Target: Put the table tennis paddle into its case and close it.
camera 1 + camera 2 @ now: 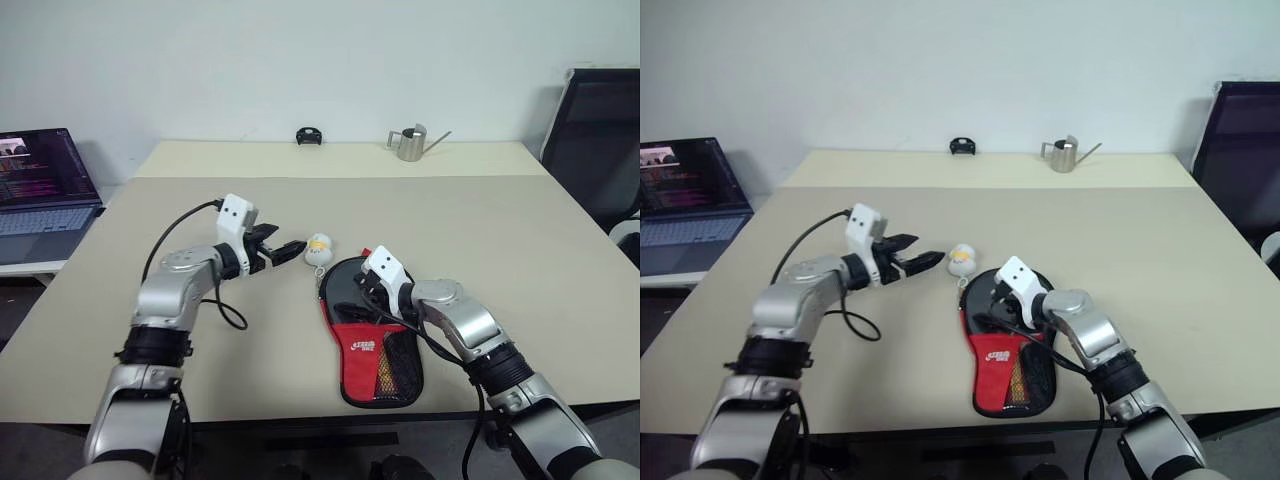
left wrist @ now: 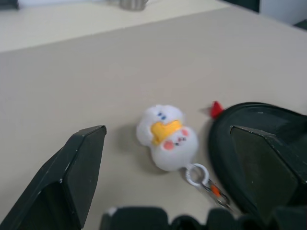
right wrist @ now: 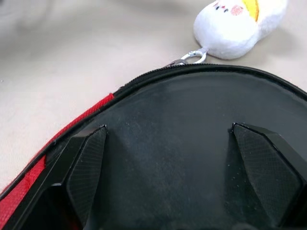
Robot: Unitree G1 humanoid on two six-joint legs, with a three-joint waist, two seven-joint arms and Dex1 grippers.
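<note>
On the beige worktop (image 1: pixel 500 230), in the left eye view, the case (image 1: pixel 372 345) lies flat near the front edge, round black part toward the far side, red lower part w/ white logo and mesh pocket toward the robot. The paddle itself I cannot make out as a separate thing. A small white-yellow charm (image 1: pixel 318 248) lies on the worktop just beside the round end of the case, joined by a short ring and clip. The left claw (image 1: pixel 283 252) points toward the charm, close to it but apart, fingers spread. The right claw (image 1: pixel 366 290) is over the black part of the case. At the far edge stand a metal watering can (image 1: pixel 411 143) and a small black object (image 1: pixel 308 136); a laptop (image 1: pixel 40 185) is open at the left, a dark chair (image 1: pixel 598 130) at the right.

Right eye view – same layout, nothing more to add.

Left wrist view: the two black fingers (image 2: pixel 67 177) stand wide apart, the charm between them on the worktop, not touched.

Right wrist view: fingers (image 3: pixel 86 167) also wide apart, over the black surface of the case – contact I cannot tell.
</note>
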